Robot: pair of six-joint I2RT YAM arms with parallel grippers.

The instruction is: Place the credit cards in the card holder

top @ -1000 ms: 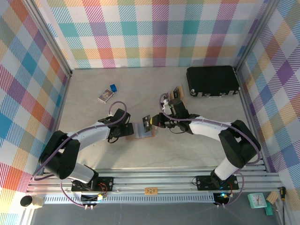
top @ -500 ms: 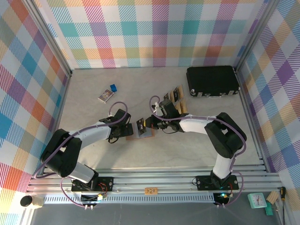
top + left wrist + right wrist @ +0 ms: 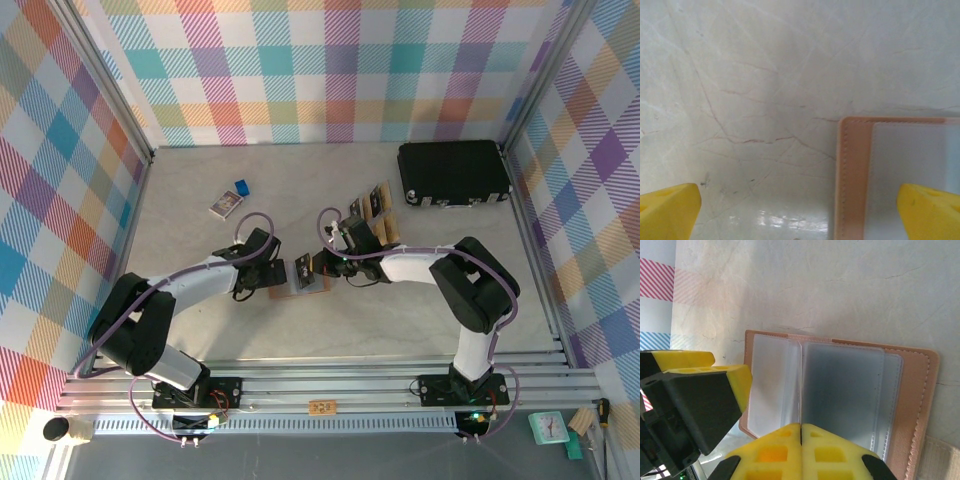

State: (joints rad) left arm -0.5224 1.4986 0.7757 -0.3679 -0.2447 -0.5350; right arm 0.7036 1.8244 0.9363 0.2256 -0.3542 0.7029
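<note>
Left gripper (image 3: 800,212) jaws wide, straddling card holder (image 3: 854,170) corner edge; bare table (image 3: 740,75) beyond. Right gripper (image 3: 801,432) pinched on credit card (image 3: 303,266), edge-on above open holder.

Pastel plaid walls (image 3: 330,70) enclose me on three sides; beneath me lies a pale, marble-patterned tabletop (image 3: 400,322), evenly lit, edged by silver aluminium rails (image 3: 330,382).

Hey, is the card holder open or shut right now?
Open. The card holder lies spread flat on the table, its clear inner sleeves facing up.
</note>
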